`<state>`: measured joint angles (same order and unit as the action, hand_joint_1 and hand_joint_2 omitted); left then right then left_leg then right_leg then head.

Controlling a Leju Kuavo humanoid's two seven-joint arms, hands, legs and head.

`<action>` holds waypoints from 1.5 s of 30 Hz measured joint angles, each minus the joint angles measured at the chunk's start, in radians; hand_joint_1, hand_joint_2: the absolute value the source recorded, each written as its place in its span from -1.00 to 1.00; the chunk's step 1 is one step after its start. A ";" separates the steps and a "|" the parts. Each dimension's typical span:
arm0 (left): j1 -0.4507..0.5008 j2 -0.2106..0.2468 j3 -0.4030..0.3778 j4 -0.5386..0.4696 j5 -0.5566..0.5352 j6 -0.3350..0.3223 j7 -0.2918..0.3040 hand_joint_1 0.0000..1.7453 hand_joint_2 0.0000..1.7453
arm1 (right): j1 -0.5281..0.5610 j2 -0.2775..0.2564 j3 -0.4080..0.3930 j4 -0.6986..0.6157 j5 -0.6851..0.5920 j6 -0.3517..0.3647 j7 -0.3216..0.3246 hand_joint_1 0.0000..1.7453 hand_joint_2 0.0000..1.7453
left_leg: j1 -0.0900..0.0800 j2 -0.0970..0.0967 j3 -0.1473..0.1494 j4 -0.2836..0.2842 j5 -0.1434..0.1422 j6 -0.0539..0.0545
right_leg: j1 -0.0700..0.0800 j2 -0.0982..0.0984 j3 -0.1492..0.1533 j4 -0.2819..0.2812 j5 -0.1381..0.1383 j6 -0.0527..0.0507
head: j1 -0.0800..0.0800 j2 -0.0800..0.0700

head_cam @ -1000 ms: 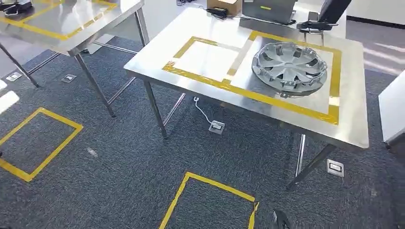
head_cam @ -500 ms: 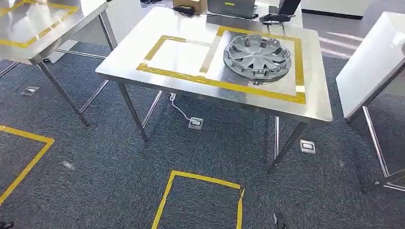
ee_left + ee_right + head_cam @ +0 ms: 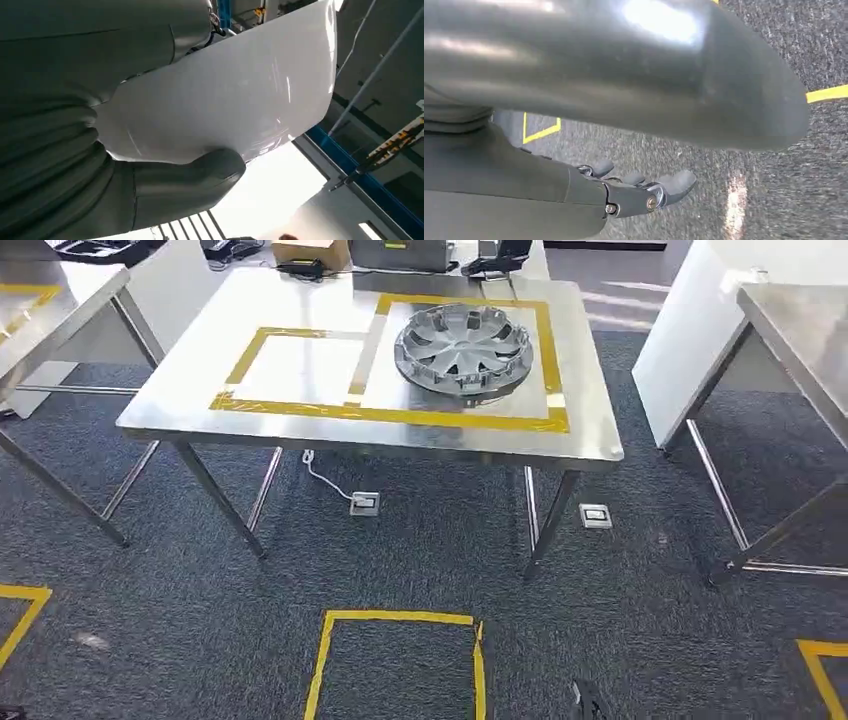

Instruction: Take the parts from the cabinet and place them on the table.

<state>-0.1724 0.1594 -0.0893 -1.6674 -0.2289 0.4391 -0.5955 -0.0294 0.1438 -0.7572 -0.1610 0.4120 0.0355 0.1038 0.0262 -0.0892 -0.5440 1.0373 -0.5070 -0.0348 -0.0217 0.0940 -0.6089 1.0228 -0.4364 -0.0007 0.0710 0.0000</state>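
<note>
A glossy white panel [image 3: 225, 100] is gripped by the left hand [image 3: 75, 150], the thick grey thumb [image 3: 200, 175] pressed flat against its face near one edge; the darker fingers are hidden behind the panel, so how they lie cannot be told. In the right wrist view, the right hand [image 3: 574, 195] is seen over dark carpet, its fingers [image 3: 674, 185] stretched out side by side. A broad grey rounded shape [image 3: 624, 75] is laid close across that view, and nothing is held there. In the head view a steel table [image 3: 590, 445] is seen at 12 o'clock, marked with a yellow tape frame [image 3: 390, 415]. A silver hubcap [image 3: 462, 346] is set face down inside the frame, toward the table's 1 o'clock corner. A smaller taped rectangle [image 3: 240, 365] is marked out at the hubcap's 9 o'clock. A cardboard box [image 3: 310, 252] is seen at the table's far edge, around 11 o'clock. A second steel table [image 3: 800, 330] is caught at 2 o'clock, a third [image 3: 40, 320] at 10 o'clock. On the carpet, a taped square [image 3: 330, 640] is marked at 6 o'clock, and a floor socket [image 3: 365, 503] is seen under the table.
</note>
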 joint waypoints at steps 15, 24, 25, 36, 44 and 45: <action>0.013 0.001 0.003 -0.011 0.000 0.001 0.003 1.00 1.00 | 0.003 0.000 0.000 0.000 0.002 0.000 0.000 -1.00 -1.00 | -0.026 0.177 -0.004 -0.008 0.009 0.055 | 0.018 -0.155 0.017 0.021 -0.022 0.021 | 0.009 0.000; 0.012 0.006 0.005 -0.007 0.000 0.001 0.003 1.00 1.00 | -0.001 0.000 0.000 0.000 0.002 0.000 0.000 -1.00 -1.00 | -0.021 0.094 -0.094 0.200 -0.118 0.007 | 0.008 -0.092 0.010 -0.010 -0.007 -0.025 | 0.006 0.000; 0.014 0.006 0.005 -0.004 0.000 0.001 0.003 1.00 1.00 | -0.001 0.000 0.000 0.000 0.001 0.000 0.000 -1.00 -1.00 | -0.020 0.093 -0.129 0.271 -0.141 0.003 | 0.008 -0.083 0.009 -0.010 -0.007 -0.025 | 0.005 0.000; 0.014 0.009 0.005 -0.003 -0.001 0.004 0.002 1.00 1.00 | 0.004 0.001 0.000 0.000 -0.001 -0.001 0.000 -1.00 -1.00 | -0.023 0.072 -0.015 -0.003 0.013 0.032 | 0.002 -0.044 0.001 -0.003 0.000 0.000 | 0.006 0.000; 0.014 0.005 0.005 -0.010 -0.004 0.010 0.000 1.00 1.00 | -0.001 0.001 0.000 0.000 0.001 -0.004 0.000 -1.00 -1.00 | -0.021 0.095 -0.017 -0.011 0.019 0.067 | -0.001 -0.082 -0.137 0.291 -0.144 0.033 | 0.012 0.000; 0.014 0.003 0.005 -0.010 -0.004 0.010 0.000 1.00 1.00 | -0.001 0.001 -0.001 0.000 0.001 -0.005 0.001 -1.00 -1.00 | -0.021 0.097 -0.017 -0.011 0.019 0.066 | -0.001 -0.083 -0.150 0.315 -0.141 0.031 | 0.012 0.000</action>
<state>-0.1581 0.1625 -0.0847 -1.6777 -0.2331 0.4490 -0.5959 -0.0302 0.1450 -0.7580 -0.1610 0.4131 0.0309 0.1045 0.0048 0.0080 -0.5609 1.0264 -0.4878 0.0317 -0.0230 0.0115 -0.7585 1.3375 -0.5777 0.0305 0.0828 0.0000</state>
